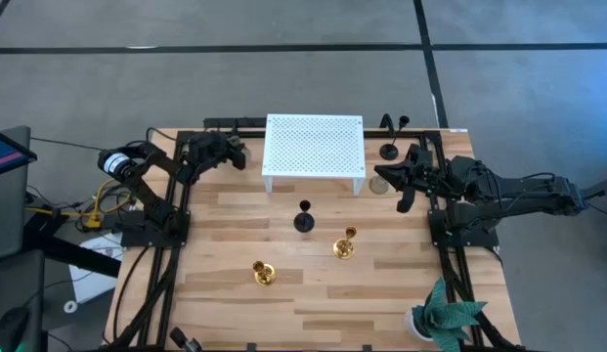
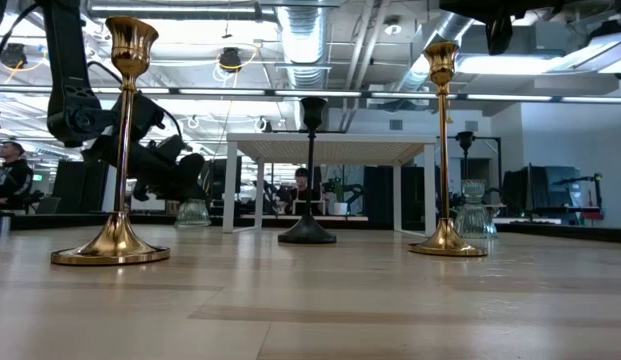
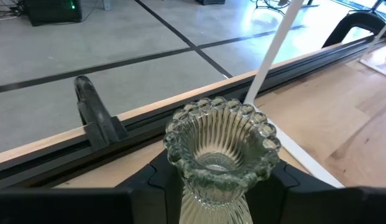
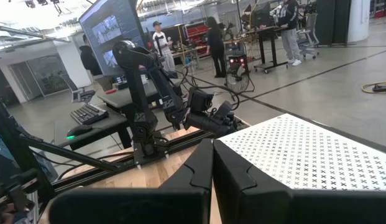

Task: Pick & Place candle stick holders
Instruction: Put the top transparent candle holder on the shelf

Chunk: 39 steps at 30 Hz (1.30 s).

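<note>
While the right arm just waits off to the right of the white perforated stand (image 1: 314, 147), its right gripper (image 4: 212, 163) has the fingers pressed flat together with nothing in them. The action's on the other side: the left gripper (image 3: 208, 180) is at the back left corner of the wooden table (image 1: 225, 264), jaws closed around the stem of a pale green glass holder (image 3: 220, 146), one finger on each side. Second green glass one (image 1: 379, 184) sits by the stand's right leg. One black holder (image 1: 304, 219) stands in front of the stand, another (image 1: 389, 150) at the back right. Two gold ones (image 1: 345, 244) (image 1: 264, 273) stand nearer the front. Leafy plant (image 1: 442, 315) is front right.
</note>
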Available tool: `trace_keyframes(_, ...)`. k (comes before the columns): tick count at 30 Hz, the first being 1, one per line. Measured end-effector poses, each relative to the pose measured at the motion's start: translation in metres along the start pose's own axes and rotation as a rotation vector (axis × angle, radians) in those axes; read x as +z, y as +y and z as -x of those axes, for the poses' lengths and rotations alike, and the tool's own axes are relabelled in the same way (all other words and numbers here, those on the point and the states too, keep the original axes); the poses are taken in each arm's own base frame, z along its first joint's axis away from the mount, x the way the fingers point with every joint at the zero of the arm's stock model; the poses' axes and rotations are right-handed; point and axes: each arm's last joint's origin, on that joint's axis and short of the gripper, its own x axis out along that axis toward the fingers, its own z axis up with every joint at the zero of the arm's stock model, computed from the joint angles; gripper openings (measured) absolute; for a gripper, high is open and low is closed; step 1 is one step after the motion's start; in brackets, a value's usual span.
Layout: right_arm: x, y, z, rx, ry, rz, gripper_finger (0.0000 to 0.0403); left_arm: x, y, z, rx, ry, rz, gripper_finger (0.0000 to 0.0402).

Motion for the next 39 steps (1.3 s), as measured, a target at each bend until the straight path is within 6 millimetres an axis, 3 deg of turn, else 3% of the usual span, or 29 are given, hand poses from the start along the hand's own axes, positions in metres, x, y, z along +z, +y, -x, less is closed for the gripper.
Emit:
trace_keyframes(7, 0.000, 0.000, 0.000, 0.000, 0.000, 0.000, 0.0000, 0.000, -0.002, 0.004, -0.001, 0.002, -0.005, 0.0133)
trace_keyframes(17, 0.000, 0.000, 0.000, 0.000, 0.001, 0.000, 0.0000, 0.008, -0.004, 0.028, 0.023, -0.049, -0.007, 0.0133)
trace_keyframes(39, 0.000, 0.000, 0.000, 0.001, -0.001, 0.000, 0.0000, 0.055, -0.016, 0.076, 0.000, -0.312, -0.027, 0.0128)
